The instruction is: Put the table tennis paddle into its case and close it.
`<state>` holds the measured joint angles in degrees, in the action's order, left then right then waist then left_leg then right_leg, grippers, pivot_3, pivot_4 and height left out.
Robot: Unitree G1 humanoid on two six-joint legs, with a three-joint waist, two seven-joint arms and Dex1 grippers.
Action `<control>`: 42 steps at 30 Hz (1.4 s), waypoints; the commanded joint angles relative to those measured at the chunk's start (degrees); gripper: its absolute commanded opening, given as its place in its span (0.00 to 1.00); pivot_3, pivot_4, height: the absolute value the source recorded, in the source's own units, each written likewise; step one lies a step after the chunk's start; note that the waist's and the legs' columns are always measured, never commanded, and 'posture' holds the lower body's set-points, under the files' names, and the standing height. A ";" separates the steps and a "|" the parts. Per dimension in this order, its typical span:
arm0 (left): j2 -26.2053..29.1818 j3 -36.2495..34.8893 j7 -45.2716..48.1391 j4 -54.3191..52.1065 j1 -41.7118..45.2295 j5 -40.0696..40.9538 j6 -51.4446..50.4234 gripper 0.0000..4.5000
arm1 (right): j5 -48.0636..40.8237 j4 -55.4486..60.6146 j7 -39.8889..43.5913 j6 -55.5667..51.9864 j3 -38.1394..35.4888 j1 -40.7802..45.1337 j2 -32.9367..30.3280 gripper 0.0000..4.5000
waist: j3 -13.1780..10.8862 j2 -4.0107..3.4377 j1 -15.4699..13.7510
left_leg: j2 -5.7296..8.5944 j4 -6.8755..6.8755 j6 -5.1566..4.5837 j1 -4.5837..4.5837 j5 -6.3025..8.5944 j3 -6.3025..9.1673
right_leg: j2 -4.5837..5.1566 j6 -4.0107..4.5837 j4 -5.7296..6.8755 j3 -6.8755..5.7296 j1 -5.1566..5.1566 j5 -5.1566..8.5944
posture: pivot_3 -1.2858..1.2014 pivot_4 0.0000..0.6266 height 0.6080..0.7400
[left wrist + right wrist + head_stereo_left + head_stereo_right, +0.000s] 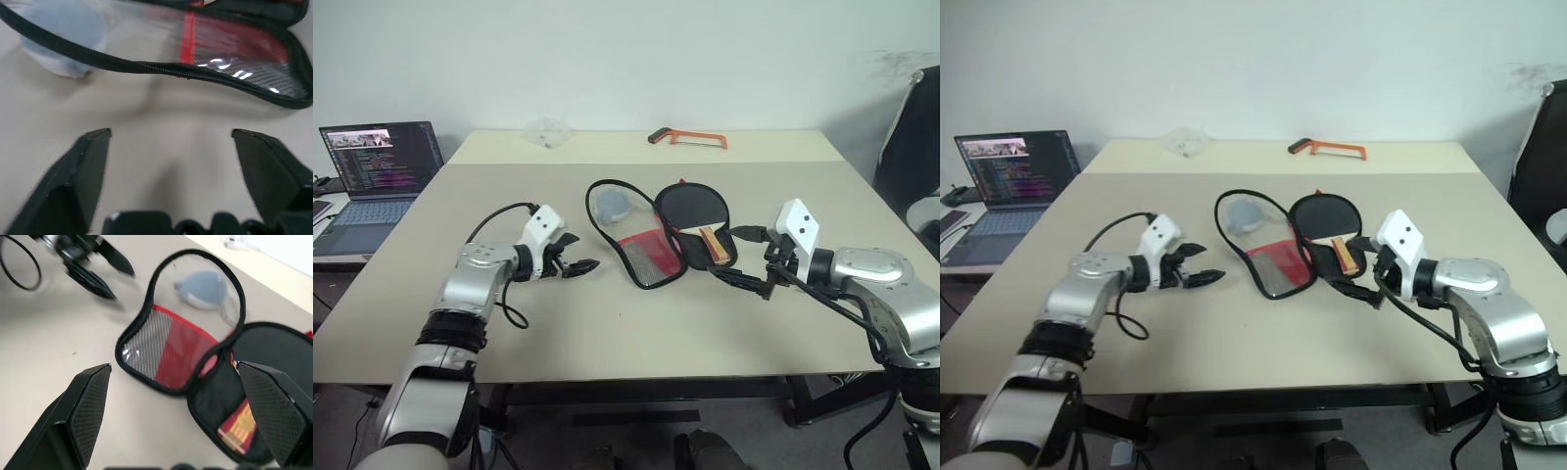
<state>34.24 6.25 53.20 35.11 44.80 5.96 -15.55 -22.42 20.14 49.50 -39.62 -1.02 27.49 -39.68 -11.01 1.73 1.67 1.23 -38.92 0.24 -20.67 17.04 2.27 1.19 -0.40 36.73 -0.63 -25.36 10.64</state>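
Observation:
The case (pixel 646 257) lies unzipped on the table, its flap with clear panel and mesh (pixel 171 350) folded out to the left. In its black right half rests the table tennis paddle (pixel 693 208), wooden handle (pixel 241 429) toward the table's front. My left gripper (pixel 576 262) is open just left of the flap, low over the table, fingers aimed at the zip rim (pixel 161 68). Right of the case, by the handle end, my right gripper (pixel 747 260) hangs open, holding nothing. A pale blue-grey shape (pixel 203 286) shows through the clear panel.
An orange-handled hacksaw (pixel 688 137) and a clear plastic item (pixel 548 131) lie at the table's far edge. An open laptop (pixel 377 176) sits on a side desk to the left. A dark chair (pixel 913 137) stands at the right.

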 commanded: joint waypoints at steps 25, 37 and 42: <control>-39.62 -0.40 -31.06 26.87 21.26 -7.33 28.62 0.01 | -13.00 7.32 -10.79 -9.15 -9.95 8.44 0.54 1.00 | -0.10 0.18 -1.66 | 0.08 0.00 -0.01 -0.21 0.01 0.01 | 0.10 -0.21 -0.44 -0.04 0.09 -0.12 | 0.52 0.24 1.00; -16.01 -8.61 -7.40 0.38 10.23 6.73 12.64 0.13 | -12.29 -11.80 -30.76 -18.05 -14.81 9.63 12.22 1.00 | -0.10 0.16 -0.18 | -0.21 0.03 0.00 -0.18 0.00 -0.09 | 0.06 0.19 -0.55 0.05 0.01 -0.57 | 0.52 0.24 1.00; -8.35 -13.23 2.58 -20.12 0.10 20.04 -1.37 0.52 | -14.94 -22.96 -37.83 -19.37 -22.69 13.46 17.77 1.00 | -0.11 0.13 -0.70 | -0.07 0.06 0.00 -0.32 0.00 0.03 | 0.17 0.18 -0.62 0.10 -0.04 -0.60 | 0.52 0.24 1.00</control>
<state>25.04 -4.82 53.59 21.95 44.48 20.86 -13.19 -35.31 -2.46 13.17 -58.78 -20.39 38.61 -22.10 -11.12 1.86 0.98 1.16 -38.86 0.23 -21.02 17.04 2.31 1.39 -0.22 36.10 -0.53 -25.42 10.04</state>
